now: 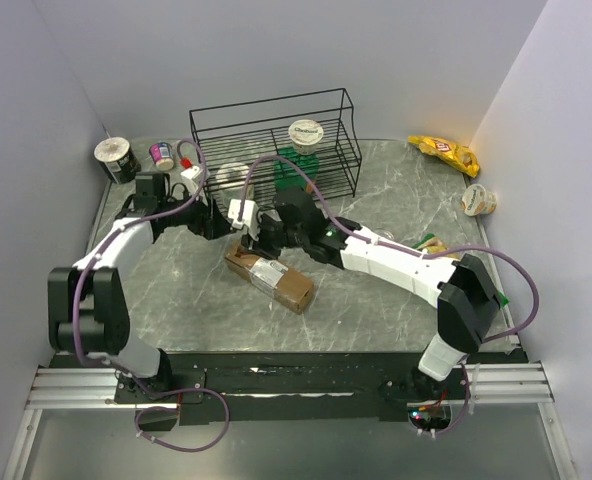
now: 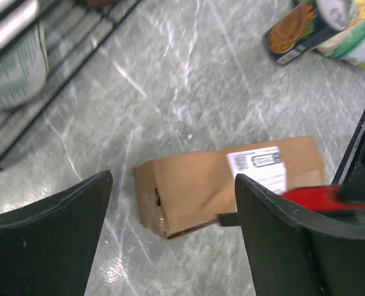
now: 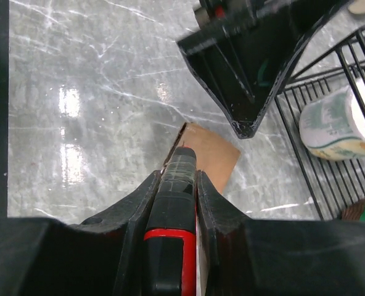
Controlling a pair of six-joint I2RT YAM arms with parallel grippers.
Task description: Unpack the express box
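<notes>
Now your right pincer is clamped on a red-and-black tool, tip at one end of the box. Your left pincer hangs wide apart above that end; the box lies flat on the table.

Twin arms: the left arm and the right arm each wore smooth white shells over their long links, joined by blocky matte-black housings. A purple cable looped loosely along each arm, and a further length lay coiled below the left arm's base. A small green light glowed on the right arm's forward black housing. The jaws were thick matte-black wedges with rounded tips, their edges lightly scuffed and flecked with pale specks.
</notes>
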